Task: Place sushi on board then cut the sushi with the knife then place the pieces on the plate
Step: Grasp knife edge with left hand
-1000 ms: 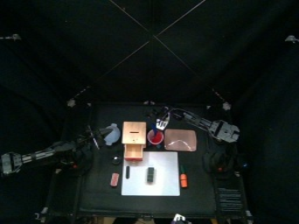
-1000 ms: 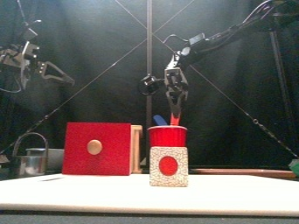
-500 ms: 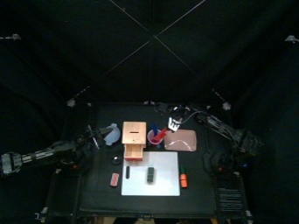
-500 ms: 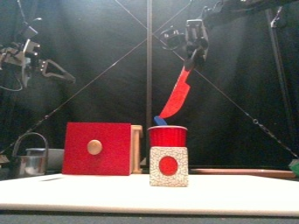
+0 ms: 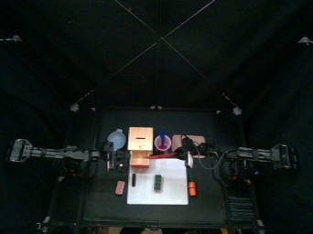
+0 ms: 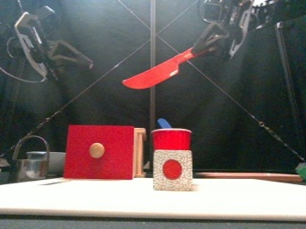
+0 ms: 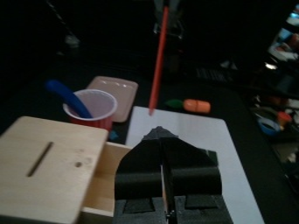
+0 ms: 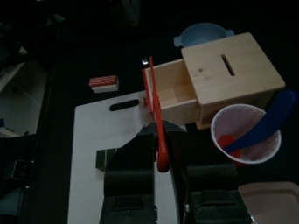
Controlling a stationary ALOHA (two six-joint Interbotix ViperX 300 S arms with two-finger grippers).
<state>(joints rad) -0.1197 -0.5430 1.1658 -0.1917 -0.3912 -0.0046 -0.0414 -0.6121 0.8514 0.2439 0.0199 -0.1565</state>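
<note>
Right pincer (image 8: 170,172) clamped on red knife (image 6: 156,72), held high. I'd lower it square across the sushi roll (image 5: 159,183) on the white cutting board (image 5: 175,174).

A red knife (image 6: 157,72), red cup (image 6: 173,139) holding blue knife (image 6: 163,123), white board (image 5: 177,168), red-fronted wooden box (image 6: 99,152)

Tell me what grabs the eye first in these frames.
The red toy knife stands out: the right gripper holds it high over the table, blade slanting down toward the left arm's side. Under it stands the red cup with the blue knife in it. In front of the cup, the toy sushi roll sits on the white cutting board.
</note>
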